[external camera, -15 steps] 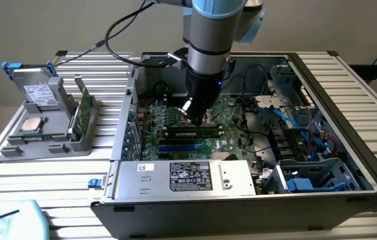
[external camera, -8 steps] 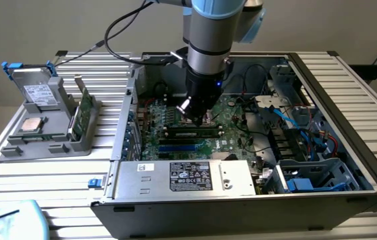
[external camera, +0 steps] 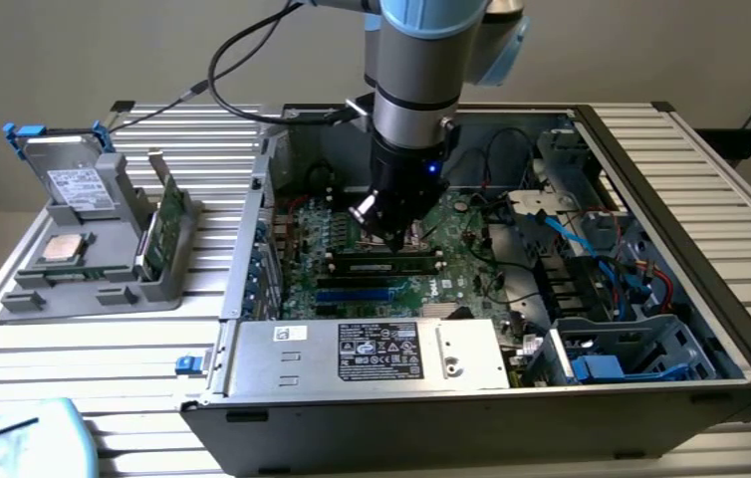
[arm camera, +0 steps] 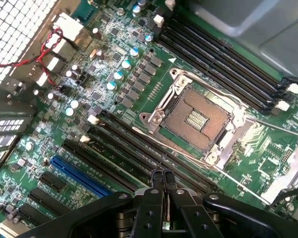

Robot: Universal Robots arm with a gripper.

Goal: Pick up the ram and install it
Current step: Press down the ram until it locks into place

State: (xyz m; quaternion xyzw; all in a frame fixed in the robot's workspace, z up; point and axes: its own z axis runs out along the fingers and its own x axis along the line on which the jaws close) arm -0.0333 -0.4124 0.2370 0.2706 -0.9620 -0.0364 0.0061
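One thin, narrow, long circuit-board stick, the ram (external camera: 382, 265), is seen lying along a black memory slot directly beneath the jaws. It looks dark green with a row of darker chips along its face. The black metal gripper (external camera: 395, 237) is held over it with the jaws pressed fully together, and nothing is gripped between them. Whether the fingertips (arm camera: 158, 179) touch the stick cannot be made out. Under the jaws the glossy green motherboard (arm camera: 139, 99) is studded with small silver-topped capacitors and grey chips. Just beyond the fingertips a square processor socket (arm camera: 196, 116) is framed by a shiny steel latch, its brown contact bed left bare. Four more long black plastic slots (arm camera: 223, 64) are ranged on the far side of that socket. To one side of the jaws a bright blue expansion slot (arm camera: 79, 173) is partly cut off by the gripper's body. All of it is enclosed by the open grey sheet-metal computer case (external camera: 694, 199).
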